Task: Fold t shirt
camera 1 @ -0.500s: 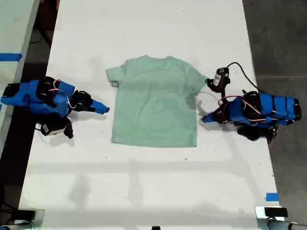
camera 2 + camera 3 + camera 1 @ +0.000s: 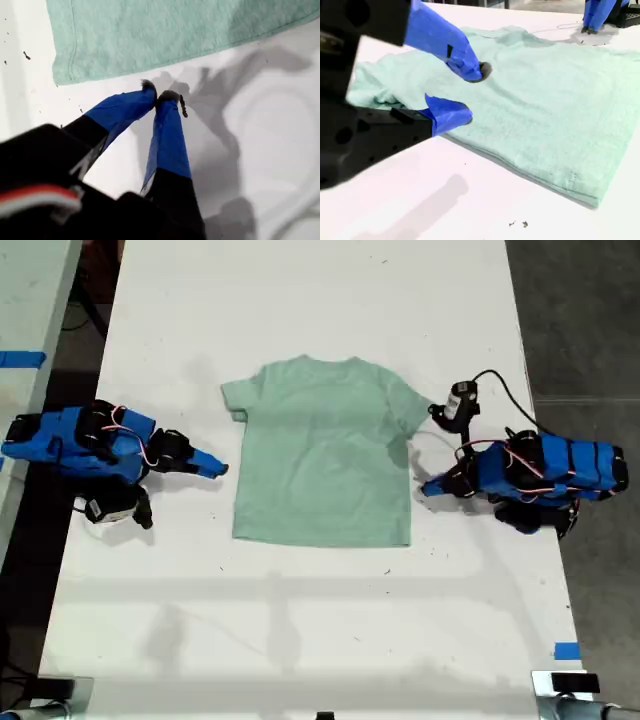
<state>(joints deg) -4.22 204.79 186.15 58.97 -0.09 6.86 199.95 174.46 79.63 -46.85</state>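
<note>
A white table (image 2: 300,640) fills the scene, with dark floor seen past its edges, and the t shirt (image 2: 325,450) is laid flat on it near the middle, sleeves out, neck toward the exterior view's top and hem toward its bottom. It is judged to have been spread this way so that each side can be reached by one arm, and no fold is seen in it yet. My first gripper (image 2: 428,487) is held just beside the t shirt's edge on the exterior view's right, low on that side; in its own wrist view my first gripper (image 2: 159,95) is seen with the fingertips pressed together on nothing, just short of the fabric's edge. My second gripper (image 2: 210,467) is placed just beside the opposite edge, below the sleeve; in its wrist view my second gripper (image 2: 472,94) is shown with the fingers spread, one above the cloth and one low by its near edge, as if readied for a pinch. Whether that lower finger touches the fabric cannot be told, since the edge there is covered by the gripper body. Only a corner of the t shirt (image 2: 150,35) is caught in the first wrist view, and the neck seam is too faint to be made out.
</note>
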